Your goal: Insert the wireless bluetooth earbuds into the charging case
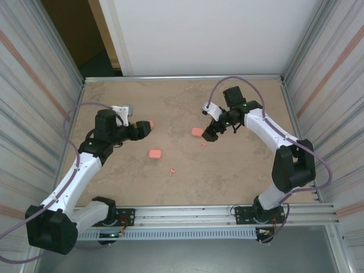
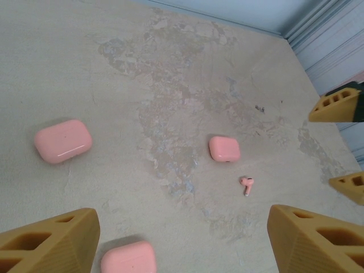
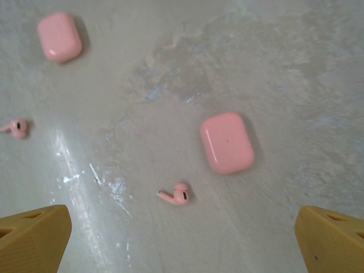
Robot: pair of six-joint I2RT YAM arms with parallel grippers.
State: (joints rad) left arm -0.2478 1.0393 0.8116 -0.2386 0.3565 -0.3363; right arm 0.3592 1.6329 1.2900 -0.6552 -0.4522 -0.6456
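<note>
Right wrist: earbud [image 3: 176, 195] flat, long axis 3–9, stem twd 9 o'clock; case [image 3: 226, 142] at its 1. Spread wide, empty: right gripper [image 3: 182, 242], left gripper [image 2: 182, 244].

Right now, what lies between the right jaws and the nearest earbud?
Bare table, seen in the right wrist view: the earbud lies just ahead of the open right jaws, the pink case beyond it.

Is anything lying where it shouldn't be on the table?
Yes. One pink earbud lies loose on the table near a charging case, and a second earbud lies farther off. The cases look shut.
</note>
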